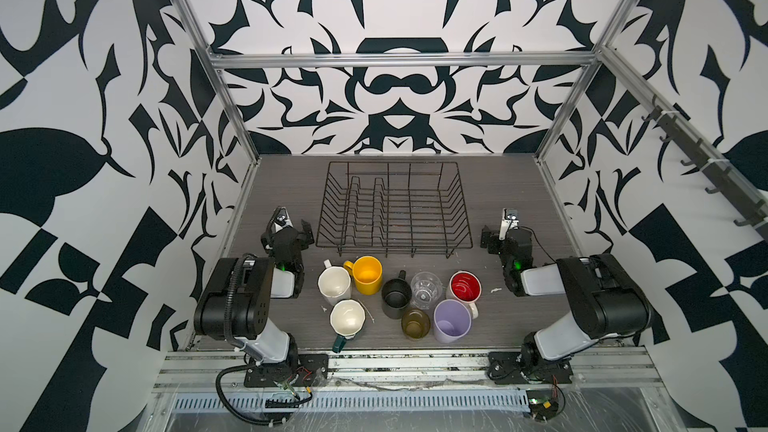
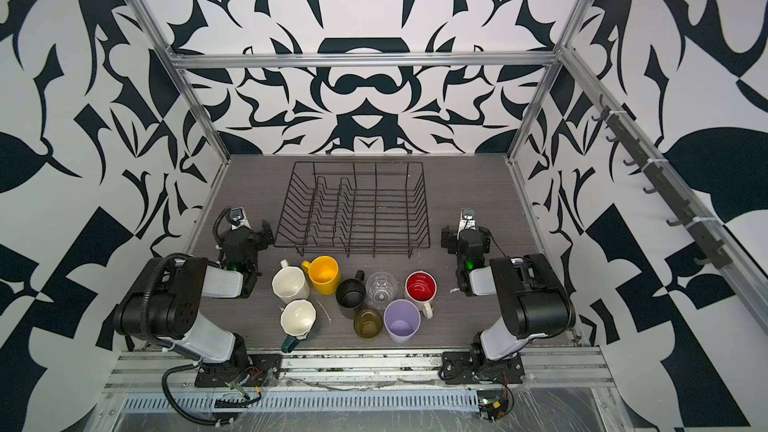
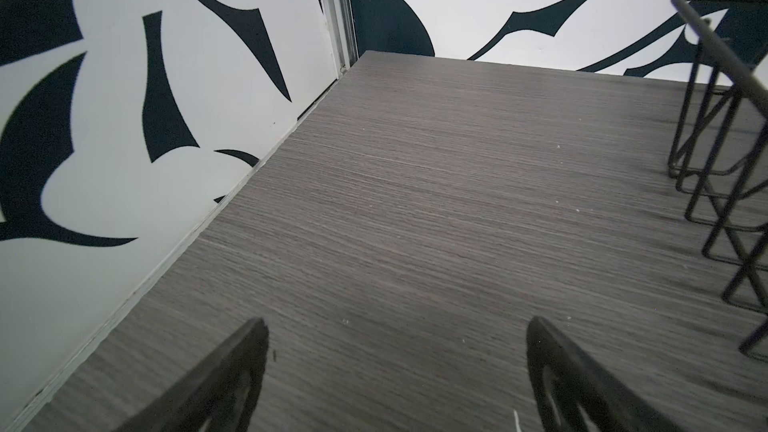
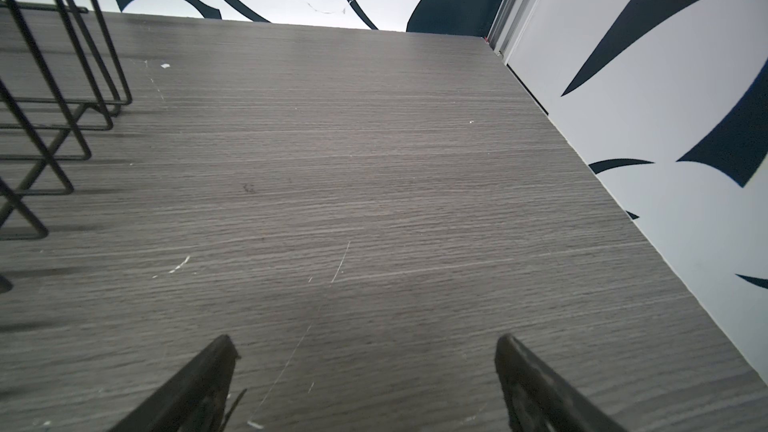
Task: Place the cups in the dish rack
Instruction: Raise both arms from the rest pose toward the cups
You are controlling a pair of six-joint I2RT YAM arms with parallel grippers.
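Note:
The black wire dish rack (image 1: pixel 394 246) (image 2: pixel 353 247) stands empty mid-table. In front of it, in both top views, stand the cups: a white mug (image 1: pixel 334 282), yellow mug (image 1: pixel 367 275), black mug (image 1: pixel 397 293), clear glass (image 1: pixel 426 289), red-lined mug (image 1: pixel 466 286), lilac tumbler (image 1: pixel 452 320), amber-olive glass (image 1: pixel 415 324) and teal mug (image 1: pixel 347 317). My left gripper (image 1: pixel 286 232) (image 3: pixel 397 322) hovers open beside the rack's left front corner (image 3: pixel 706 35). Beside the rack's right front corner (image 4: pixel 50 158), my right gripper (image 1: pixel 505 234) (image 4: pixel 365 337) is also open, holding nothing.
Patterned walls with aluminium posts close the table on the left, right and back. Both arm bases (image 1: pixel 286 367) (image 1: pixel 528 363) sit on the metal rail at the front edge. Bare grey tabletop (image 3: pixel 415 184) (image 4: pixel 353 160) lies under each gripper.

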